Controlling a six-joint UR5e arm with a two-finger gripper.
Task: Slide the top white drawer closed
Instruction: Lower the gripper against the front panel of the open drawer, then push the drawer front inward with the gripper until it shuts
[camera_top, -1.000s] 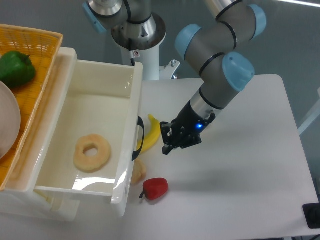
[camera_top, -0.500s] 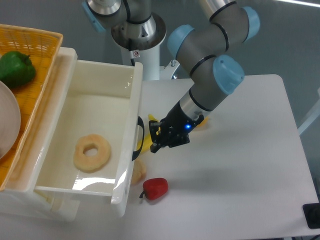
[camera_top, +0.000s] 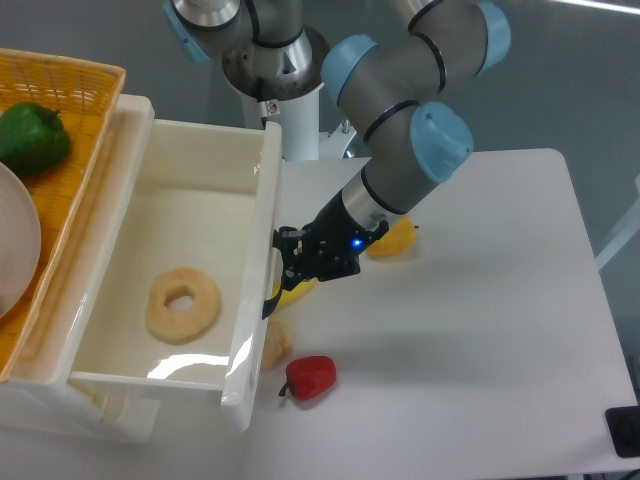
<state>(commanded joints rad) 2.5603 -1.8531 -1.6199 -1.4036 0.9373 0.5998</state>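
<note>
Drawer: your top white drawer (camera_top: 185, 215) stands pulled well out toward the tabletop (camera_top: 480, 330), its front panel facing the arm — not yet closed.
Contents: a ring-shaped doughnut (camera_top: 183, 304) lies loose on the drawer floor; expect it to shift if you shove hard.
Handle: the curved black handle (camera_top: 270, 292) sits low on the front panel, largely hidden behind the gripper.
Gripper: your gripper (camera_top: 285, 262) is right at the front panel, at about handle height; contact looks likely, though you cannot confirm it from this view.
Fingers: closed.
Handling: the drawer looks like stiff, glossy plastic, fairly light for its size and slippery; a pinch is not needed to close it.
Where to press: push flat on the front panel near the middle, by the handle, so the box runs straight and does not skew on its runners.
Clutter: a yellow banana (camera_top: 292, 291) lies just beneath the gripper, a red pepper (camera_top: 311, 376) sits near the drawer's front corner, and an orange piece (camera_top: 392, 241) lies behind the arm — keep your wrist clear of them.
Basket: the orange wicker basket (camera_top: 70, 110), holding a green pepper (camera_top: 32, 137), sits on top, beside the drawer; leave it alone.
</note>
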